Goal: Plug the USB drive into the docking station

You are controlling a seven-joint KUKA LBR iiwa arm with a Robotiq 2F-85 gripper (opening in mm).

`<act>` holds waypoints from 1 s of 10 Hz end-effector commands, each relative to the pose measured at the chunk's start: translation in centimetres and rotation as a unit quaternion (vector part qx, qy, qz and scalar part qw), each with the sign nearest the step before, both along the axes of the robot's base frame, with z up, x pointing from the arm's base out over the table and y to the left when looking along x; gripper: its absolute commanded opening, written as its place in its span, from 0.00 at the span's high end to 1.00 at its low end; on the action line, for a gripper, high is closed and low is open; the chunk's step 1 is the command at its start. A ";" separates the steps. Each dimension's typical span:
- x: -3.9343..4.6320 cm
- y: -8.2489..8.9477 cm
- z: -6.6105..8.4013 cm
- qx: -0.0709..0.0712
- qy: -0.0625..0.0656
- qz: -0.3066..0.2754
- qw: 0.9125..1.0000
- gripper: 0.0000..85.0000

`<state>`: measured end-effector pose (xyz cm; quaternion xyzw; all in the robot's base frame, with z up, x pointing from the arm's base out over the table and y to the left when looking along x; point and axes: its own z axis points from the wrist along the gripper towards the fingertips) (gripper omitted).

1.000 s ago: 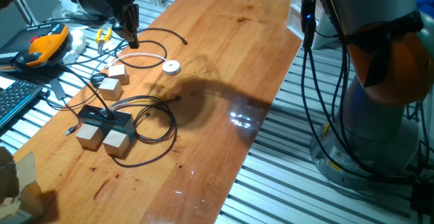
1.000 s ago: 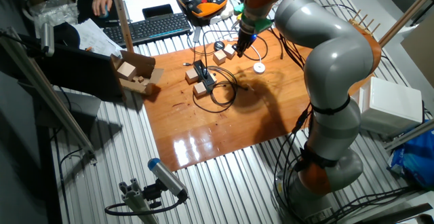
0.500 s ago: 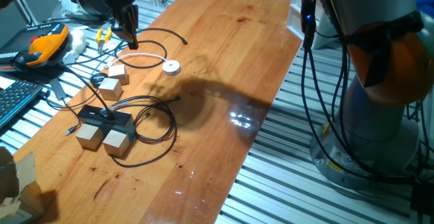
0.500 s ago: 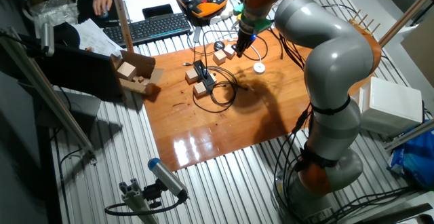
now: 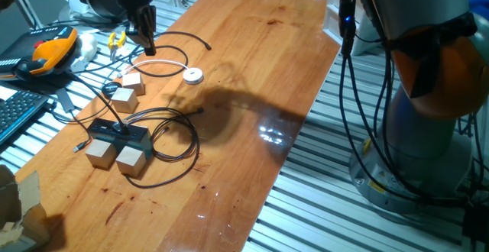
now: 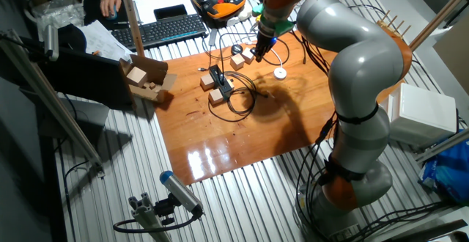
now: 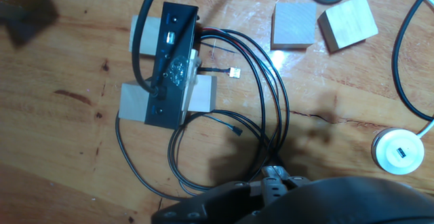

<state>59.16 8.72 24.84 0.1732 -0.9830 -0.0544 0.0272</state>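
Observation:
The docking station (image 5: 118, 135) is a flat black box with thin black cables, lying near the table's left front between pale wooden cubes. It also shows in the other fixed view (image 6: 218, 81) and in the hand view (image 7: 169, 64). My gripper (image 5: 150, 50) hangs well above the table at the far left, away from the dock; it shows in the other fixed view (image 6: 257, 52) too. In the hand view the gripper (image 7: 273, 180) fills the bottom edge, its jaws shut together on the USB drive (image 7: 272, 172), of which only a small metal tip shows.
Two wooden cubes (image 5: 100, 154) (image 5: 131, 160) sit against the dock, two more (image 5: 124, 99) (image 5: 133, 82) farther back. A white round puck (image 5: 193, 75) on a cable lies mid-table. Loops of black cable (image 7: 268, 95) lie beside the dock. A teach pendant (image 5: 46, 53) and keyboard sit off the left edge.

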 end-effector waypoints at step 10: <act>0.28 0.6 -0.1 0.001 0.019 -0.034 0.999 1.00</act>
